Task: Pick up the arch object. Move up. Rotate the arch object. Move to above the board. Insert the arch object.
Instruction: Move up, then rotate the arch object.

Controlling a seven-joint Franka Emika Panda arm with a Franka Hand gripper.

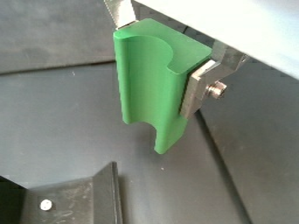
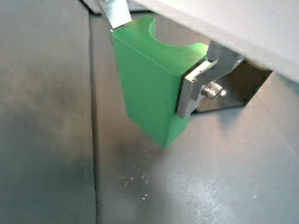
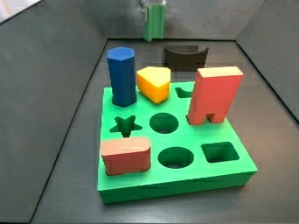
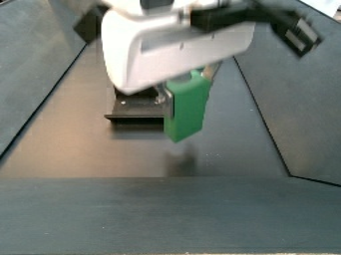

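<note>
Pincer (image 1: 158,66) pinching the arch object (image 1: 149,87) by its flat sides near the top, hanging clear of the floor, well behind the board (image 3: 176,179); looks like light, rigid, smooth plastic, so slip or twist is the likely risk.

Plain dark-grey floor (image 2: 47,131) everywhere, with a seam running past the fingers (image 2: 197,83) — sloped grey walls (image 3: 52,44) rise either side. The gripper (image 1: 160,61), clamped on the arch object (image 1: 146,79), hangs above it. The fixture (image 1: 70,201) stands on the floor off to one side of the fingers. Soft even light — faint pale speckles under the fingers.
</note>
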